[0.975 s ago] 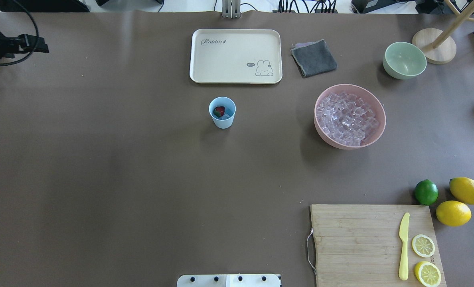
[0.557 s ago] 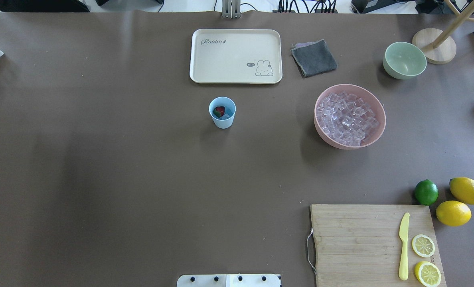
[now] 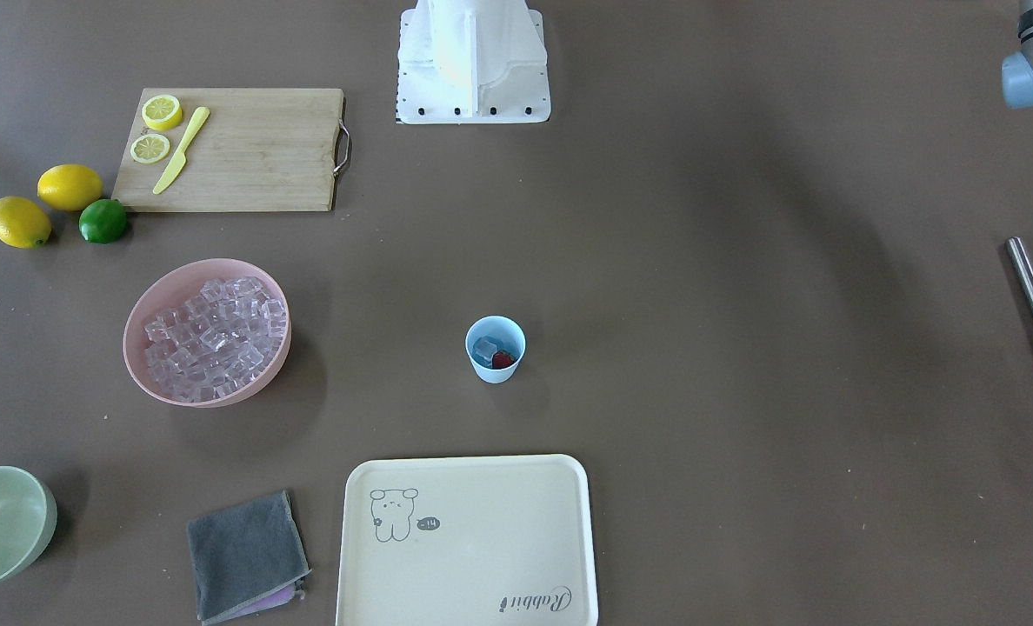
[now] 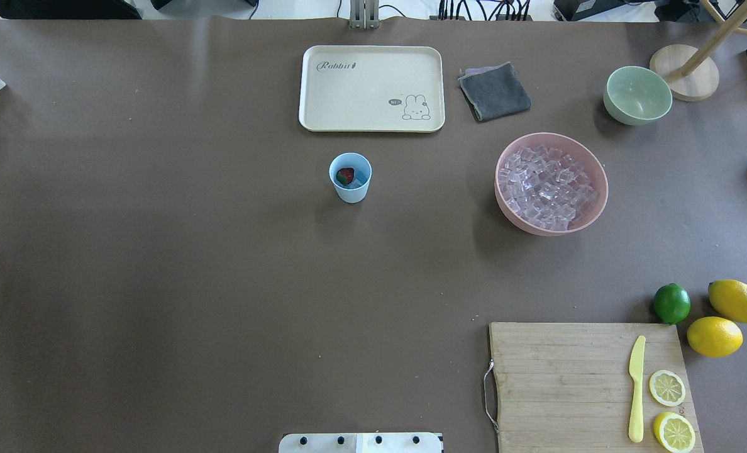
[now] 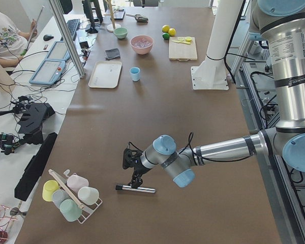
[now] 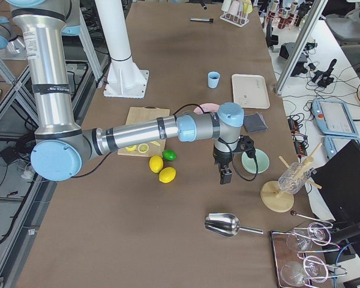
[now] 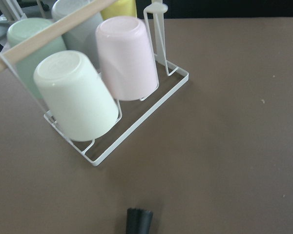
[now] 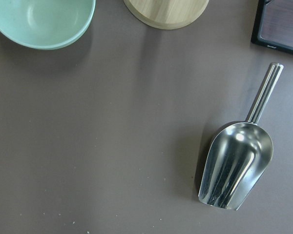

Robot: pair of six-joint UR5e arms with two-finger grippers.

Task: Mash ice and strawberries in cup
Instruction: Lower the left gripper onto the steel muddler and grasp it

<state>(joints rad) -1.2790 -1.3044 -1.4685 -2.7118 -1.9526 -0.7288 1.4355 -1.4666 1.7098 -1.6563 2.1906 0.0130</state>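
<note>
1. One second on, left arm [image 5: 223, 148] gone from the overhead's left edge; cup [image 4: 350, 178] unmoved, mid-table.
2. Cup is pale-blue tapered plastic, holds glassy ice cube [image 3: 484, 349] and dark-red strawberry [image 4: 345, 175].
3. Left gripper [image 5: 135, 180] over shiny metal rod [image 5: 135, 188], right gripper [image 6: 226, 176] near green bowl [image 6: 255, 161]; can't tell either's finger spread.

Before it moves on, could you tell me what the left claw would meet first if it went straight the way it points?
Most likely the metal rod, lying on the table just beneath the left claw, which points downward. How much gap there is between them is hard to judge from the side view.
</note>
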